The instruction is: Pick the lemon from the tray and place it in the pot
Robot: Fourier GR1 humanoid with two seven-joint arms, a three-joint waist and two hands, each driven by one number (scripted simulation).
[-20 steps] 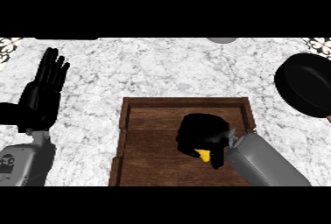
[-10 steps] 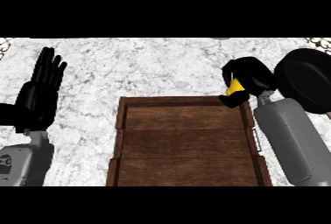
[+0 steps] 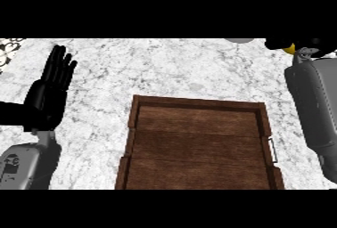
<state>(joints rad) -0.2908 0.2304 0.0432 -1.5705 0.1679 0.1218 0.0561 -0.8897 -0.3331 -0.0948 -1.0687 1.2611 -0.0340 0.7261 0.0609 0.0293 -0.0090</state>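
- The lemon (image 3: 288, 48) is no longer lying in the tray (image 3: 199, 103); it is now showing as a yellow sliver far beyond the tray's right rear corner.
- The right hand (image 3: 304, 44) is curling round it, having risen from the tray.
- The left hand (image 3: 50, 89) is resting flat left of the tray, fingers straight.
- The pot is sitting out of view now; placing is coming next, I judge.

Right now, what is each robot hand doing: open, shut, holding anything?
Left robot hand: open, fingers up, resting at the left edge, holding nothing.
Right robot hand: shut on the lemon, at the top right.
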